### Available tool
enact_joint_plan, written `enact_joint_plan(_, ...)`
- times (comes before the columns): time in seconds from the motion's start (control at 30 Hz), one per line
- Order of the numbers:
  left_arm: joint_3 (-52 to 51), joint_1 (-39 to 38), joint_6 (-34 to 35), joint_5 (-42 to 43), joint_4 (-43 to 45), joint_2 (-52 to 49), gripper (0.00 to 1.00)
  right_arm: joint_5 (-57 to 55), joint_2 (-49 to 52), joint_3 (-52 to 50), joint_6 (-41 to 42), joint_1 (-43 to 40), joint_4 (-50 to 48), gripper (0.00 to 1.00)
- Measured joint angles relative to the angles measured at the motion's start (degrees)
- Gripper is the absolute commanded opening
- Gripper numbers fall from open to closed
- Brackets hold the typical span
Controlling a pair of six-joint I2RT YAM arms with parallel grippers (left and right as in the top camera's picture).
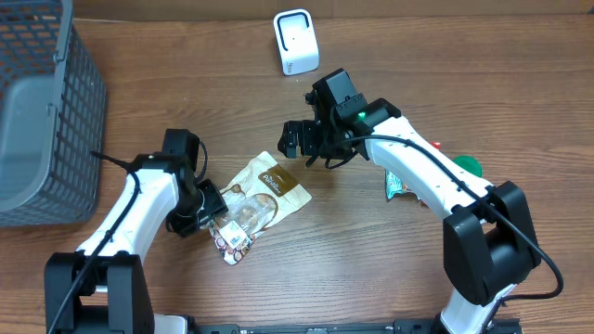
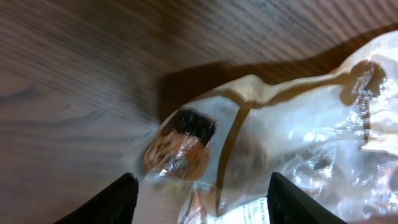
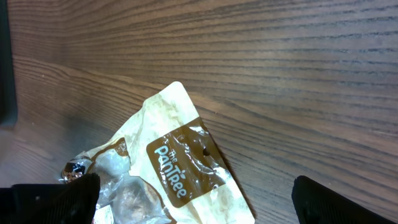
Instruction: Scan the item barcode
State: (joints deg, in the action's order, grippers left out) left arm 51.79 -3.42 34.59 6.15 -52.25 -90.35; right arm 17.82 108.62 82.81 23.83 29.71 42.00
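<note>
Cream-and-brown crinkly plastic snack pouch (image 1: 264, 190) lay flat on wooden table (image 1: 371, 269), approx. mid-table, betw. the two arms. L gripper (image 2: 202, 177) sat at pouch's clear lower-left end, fingers apart either side of it, not pinching: released. R gripper (image 3: 196, 183) hung over table near pouch's upper-right edge, jaws spread wide, holding nothing. White boxy scanner (image 1: 296, 42) stood at far edge, well apart from pouch. Grey mesh basket (image 1: 56, 111) at far left.
</note>
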Motion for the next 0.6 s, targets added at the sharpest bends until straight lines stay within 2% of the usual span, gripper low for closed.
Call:
enact_joint_plan(0.17, -3.6, 0.0, 0.6, 4.2, 7.9, 0.0, 0.53, 0.0, 0.0, 0.0, 0.0, 0.0, 0.0, 1.0)
enact_joint_plan(0.27, -3.7, 0.0, 1.8, 6.2, 10.5, 0.0, 0.43, 0.0, 0.0, 0.0, 0.0, 0.0, 0.0, 1.0)
enact_joint_plan(0.33, -3.7, 0.0, 2.9, 6.9, 11.5, 0.0, 0.41, 0.0, 0.0, 0.0, 0.0, 0.0, 0.0, 1.0)
enact_joint_plan(0.47, -3.7, 0.0, 4.7, 7.6, 12.7, 0.0, 0.41, 0.0, 0.0, 0.0, 0.0, 0.0, 0.0, 1.0)
enact_joint_plan(0.6, -3.7, 0.0, 5.8, 7.9, 12.3, 0.0, 0.47, 0.0, 0.0, 0.0, 0.0, 0.0, 0.0, 1.0)
